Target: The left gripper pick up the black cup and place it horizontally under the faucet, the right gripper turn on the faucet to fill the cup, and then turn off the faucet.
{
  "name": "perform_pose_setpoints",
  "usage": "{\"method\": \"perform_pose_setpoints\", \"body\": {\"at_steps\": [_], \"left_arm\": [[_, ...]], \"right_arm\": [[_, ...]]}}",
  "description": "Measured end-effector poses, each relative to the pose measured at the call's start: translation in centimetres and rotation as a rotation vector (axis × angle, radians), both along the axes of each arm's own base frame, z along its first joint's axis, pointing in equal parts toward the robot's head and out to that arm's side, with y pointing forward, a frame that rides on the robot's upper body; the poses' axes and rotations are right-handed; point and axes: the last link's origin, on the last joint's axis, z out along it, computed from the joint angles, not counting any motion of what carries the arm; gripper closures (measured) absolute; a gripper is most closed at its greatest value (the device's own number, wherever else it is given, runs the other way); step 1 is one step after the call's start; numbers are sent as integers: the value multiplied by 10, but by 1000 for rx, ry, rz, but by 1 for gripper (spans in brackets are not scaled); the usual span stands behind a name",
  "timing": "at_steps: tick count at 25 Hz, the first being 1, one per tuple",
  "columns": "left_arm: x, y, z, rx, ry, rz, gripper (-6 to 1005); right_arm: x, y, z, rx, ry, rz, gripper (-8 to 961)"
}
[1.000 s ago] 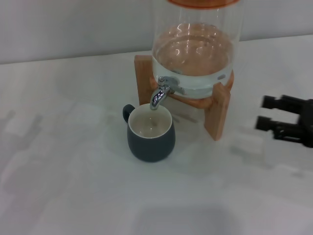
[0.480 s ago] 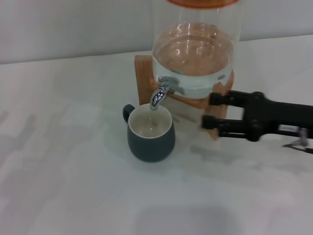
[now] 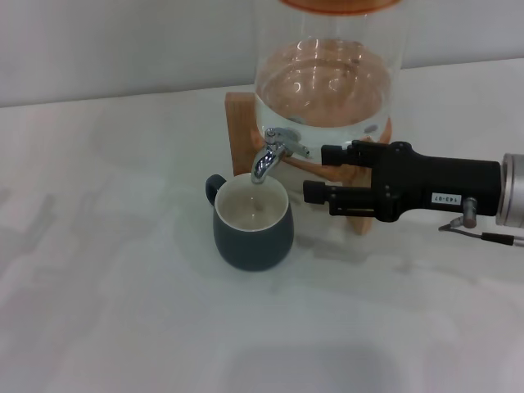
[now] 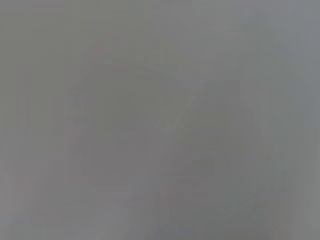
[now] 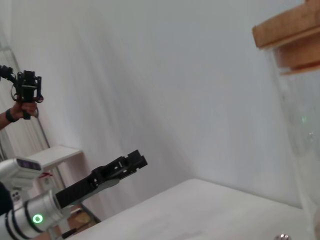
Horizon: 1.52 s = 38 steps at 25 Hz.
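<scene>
Right gripper [image 3: 313,173], prongs parted, newly arrived at faucet's [image 3: 270,155] three o'clock; black cup [image 3: 252,223] set beneath; turning-on imminent.

White table [image 3: 123,311] w/ wooden stand [image 3: 360,196] toward back centre, carrying clear glass water dispenser [image 3: 327,74], approx. half full, orange-brown lid [image 5: 285,30] on top. Plain pale wall [image 3: 123,41] behind.

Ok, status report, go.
Right gripper open, beside the faucet, not touching. Left gripper parked away. Black cup upright under spout. Nothing blocking.
</scene>
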Motion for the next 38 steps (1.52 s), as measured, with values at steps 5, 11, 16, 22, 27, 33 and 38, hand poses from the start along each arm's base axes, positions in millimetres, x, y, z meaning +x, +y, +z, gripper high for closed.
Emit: {"method": "perform_pose_setpoints", "body": {"at_steps": [5, 11, 16, 22, 27, 33, 38], "left_arm": [[0, 0, 0, 0, 0, -1, 119], [0, 0, 1, 6, -3, 0, 119], [-1, 0, 4, 20, -9, 7, 119], [-2, 0, 4, 25, -5, 11, 119], [-2, 0, 4, 25, -5, 11, 119], [-3, 0, 4, 26, -5, 15, 119], [-3, 0, 4, 26, -5, 15, 119]], "right_arm": [[-2, 2, 5, 36, -9, -22, 187], [0, 7, 4, 54, -16, -55, 188], [-6, 7, 1, 47, -27, -45, 188], [-9, 7, -2, 37, -29, -34, 188], [-10, 8, -4, 36, -33, -34, 188], [-17, 8, -13, 16, -43, -12, 188], [-21, 5, -14, -1, -44, 16, 188]]}}
